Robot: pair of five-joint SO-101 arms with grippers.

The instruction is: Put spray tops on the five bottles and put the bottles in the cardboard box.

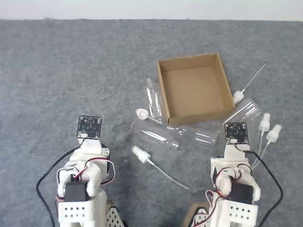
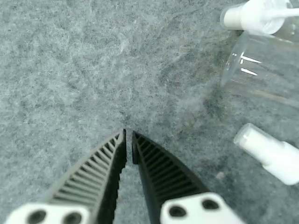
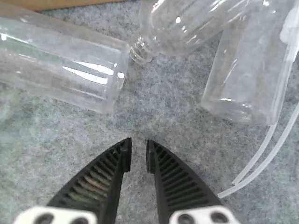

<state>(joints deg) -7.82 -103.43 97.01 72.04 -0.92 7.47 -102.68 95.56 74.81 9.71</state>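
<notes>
Grey felt worktop [image 1: 71, 71] under everything, arms at near edge. Lidless brown cardboard box [image 1: 194, 87] far-right of centre, nothing in it yet.

Five clear plastic bottles, flat on worktop, no tops on:
- left-wall bottle [image 1: 154, 98] along box's left side
- near-left bottle [image 1: 154, 133] just near of box's corner
- middle bottle [image 1: 198, 135] just beside near wall
- two right bottles [image 1: 244, 113] at near-right corner

Five white spray tops with thin dip tubes, loose:
- long-tube top [image 1: 142, 153] between the arms
- small top [image 1: 141, 113] just left of box's near-left corner
- right-side tops [image 1: 264, 122], three, right of box

Left claw [image 2: 128, 135] pressed together, pinching nothing, over bare worktop left of long-tube top. Right claw [image 3: 138, 144] closed down to a thin slit, also pinching nothing, just near of middle bottle and right bottles.

Probably nothing started; first grab pending. Best bet:
- spread claw wide before descending
- take top by white head, not by tube
- steady bottle mid-body with other claw
- feed tube into neck first, then seat head
- squeeze lightly: thin plastic likely to flex, roll or slip
</notes>
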